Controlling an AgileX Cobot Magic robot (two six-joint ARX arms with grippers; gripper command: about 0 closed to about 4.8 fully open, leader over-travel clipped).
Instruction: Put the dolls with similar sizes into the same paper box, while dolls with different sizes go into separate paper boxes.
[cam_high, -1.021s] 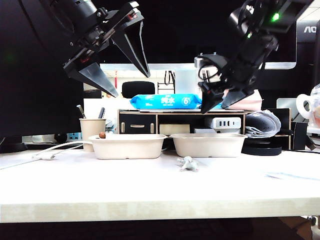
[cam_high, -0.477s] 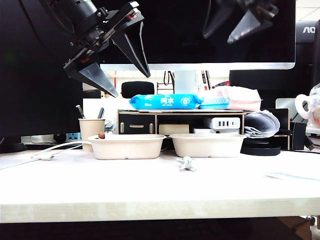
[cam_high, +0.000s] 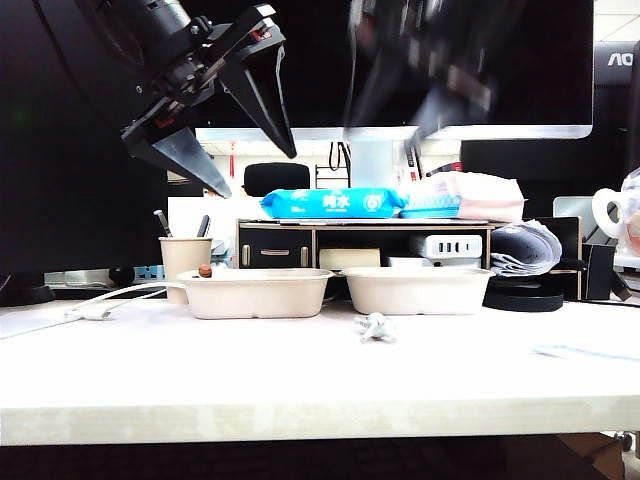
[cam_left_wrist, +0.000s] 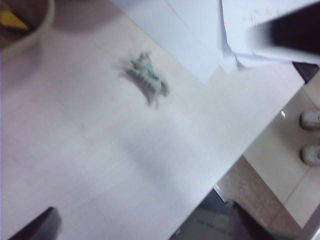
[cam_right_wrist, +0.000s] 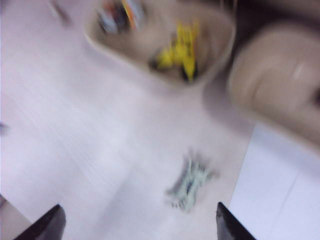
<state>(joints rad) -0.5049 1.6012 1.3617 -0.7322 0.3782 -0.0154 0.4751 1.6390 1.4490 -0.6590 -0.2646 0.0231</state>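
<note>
A: While hanging high over the table's (cam_high: 300, 380) left part, left gripper (cam_high: 215, 110): jaws spread wide, nothing between them. Below it in the exterior view, the left paper box (cam_high: 255, 293), with a small brown knob showing just over its rim near the left end.

B: Seen from the right wrist, that same kind of tray (cam_right_wrist: 160, 42) holding the yellow doll (cam_right_wrist: 181, 47) with black ears, plus a blurred dark and light-coloured figure (cam_right_wrist: 117, 15) beside it. Too smeared to name that second one for sure.

A: And the second paper box (cam_high: 417, 290)? Standing just right of the first, apart from it by a narrow gap. Contents hidden behind its wall from the exterior view; only a blurred part of a beige tray (cam_right_wrist: 280, 80) in the right wrist view, inside not readable.

B: Right gripper (cam_high: 420, 70): a dark smear high above the right box. Fingertips (cam_right_wrist: 47, 222) wide apart at the frame's lower corners, holding nothing.

A: Still outside both boxes: the whitish-grey striped doll (cam_high: 375, 326), lying on the bare tabletop in front of the right box, not touching it. Visible from the left wrist (cam_left_wrist: 147, 80) and the right wrist (cam_right_wrist: 191, 184) too, near white paper sheets (cam_left_wrist: 200, 35).

B: Behind the left box, a beige pen cup (cam_high: 184, 262).
</note>
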